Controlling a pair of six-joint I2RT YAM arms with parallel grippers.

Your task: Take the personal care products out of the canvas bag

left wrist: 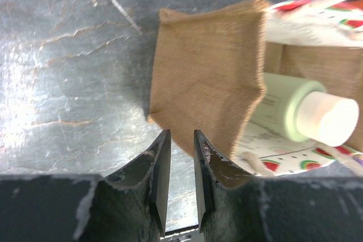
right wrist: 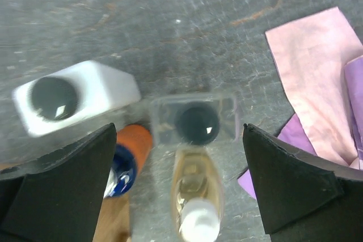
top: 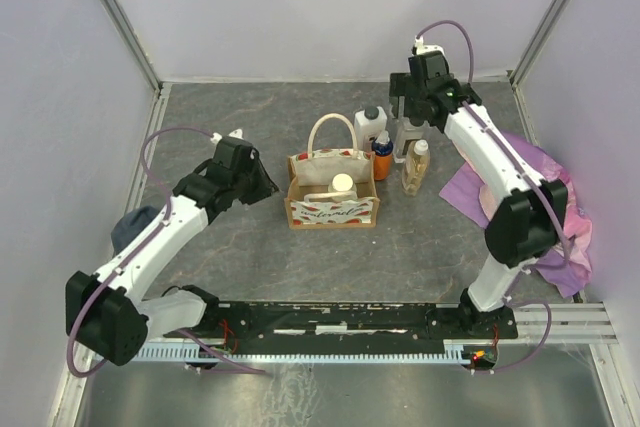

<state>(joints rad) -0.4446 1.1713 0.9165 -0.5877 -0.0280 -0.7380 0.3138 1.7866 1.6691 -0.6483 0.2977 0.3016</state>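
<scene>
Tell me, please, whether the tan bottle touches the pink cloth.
Apart. The right wrist view shows bare table between the tan bottle and the pink cloth.

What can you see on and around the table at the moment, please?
bag: one, tan with white front, table centre
green bottle: one, pale green, cream cap, inside the bag
white bottle: one, dark cap, right of the bag
orange bottle: one, blue cap, beside the white bottle
clear bottle: one, dark cap, between the right jaws, untouched
amber bottle: one, white cap, beside the clear bottle
pink cloth: one, pink-purple, right edge
grey cloth: one, left edge, partly hidden
table: one, grey
left gripper: narrow gap, at the bag's side
right gripper: wide open
</scene>
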